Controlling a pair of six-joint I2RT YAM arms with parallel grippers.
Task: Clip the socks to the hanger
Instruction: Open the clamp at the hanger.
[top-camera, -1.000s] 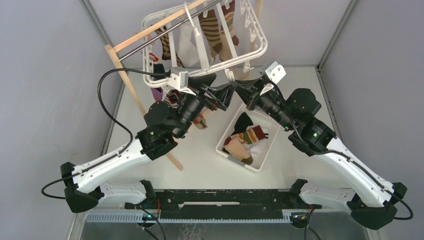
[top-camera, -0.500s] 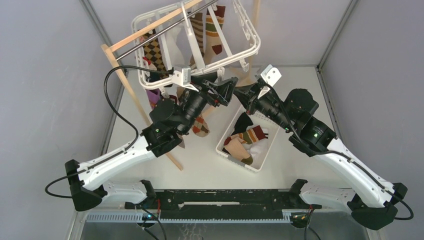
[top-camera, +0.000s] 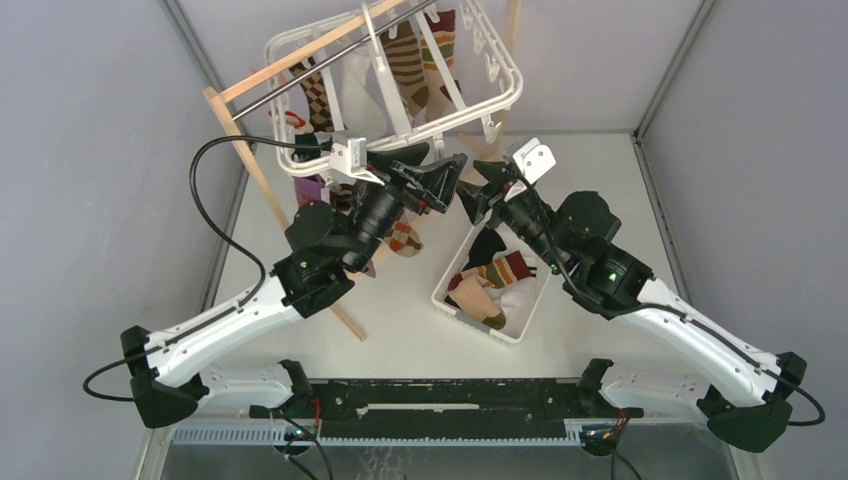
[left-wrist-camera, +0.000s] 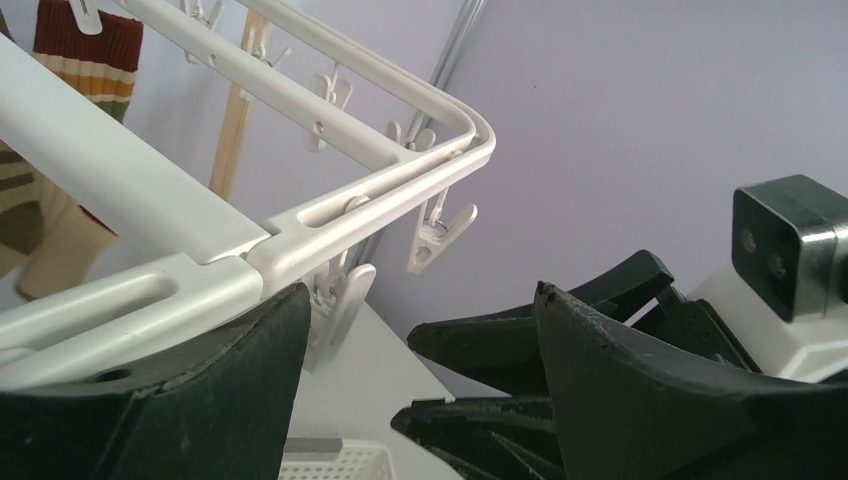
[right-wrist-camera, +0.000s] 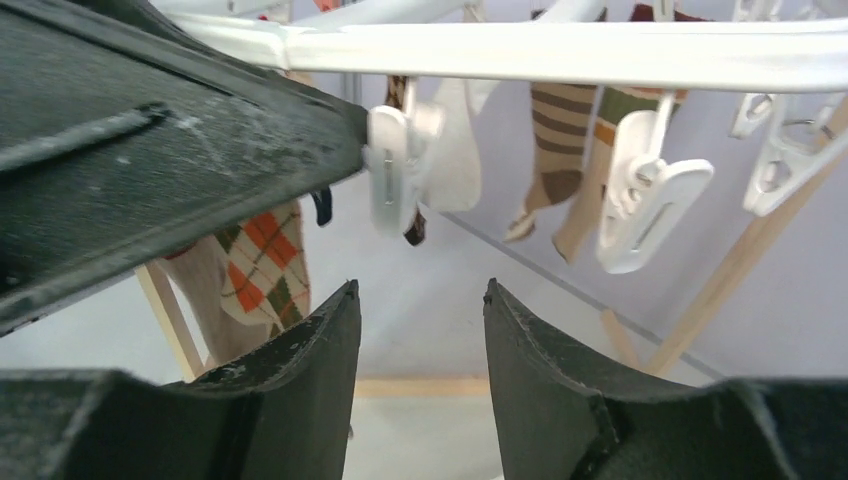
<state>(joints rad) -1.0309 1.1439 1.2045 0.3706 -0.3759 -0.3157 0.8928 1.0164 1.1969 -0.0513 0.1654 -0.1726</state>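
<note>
The white hanger (top-camera: 503, 100) hangs from the rod at the back. Striped socks (top-camera: 405, 62) and an argyle sock (top-camera: 314, 94) are clipped to it. More socks (top-camera: 497, 273) lie in the basket. My left gripper (top-camera: 447, 180) is open just under the hanger's near edge. In the left wrist view the hanger's rail (left-wrist-camera: 380, 190) runs over the left finger (left-wrist-camera: 200, 400), and nothing is between the jaws of the left gripper (left-wrist-camera: 420, 290). My right gripper (top-camera: 470, 188) faces it, tip to tip. In its own view the right gripper (right-wrist-camera: 420, 290) is open and empty, below a clip (right-wrist-camera: 395, 170).
A white slotted basket (top-camera: 520, 327) stands under the right arm. The wooden stand (top-camera: 250, 160) with its metal rod (top-camera: 300, 82) carries the hanger at the back left. Free clips (right-wrist-camera: 640, 200) hang along the hanger's near rail. Grey walls close in both sides.
My right gripper was shut and is now open, and has drawn slightly left and down. The hanger swung left and settled. The left gripper shifted a little and stays open.
</note>
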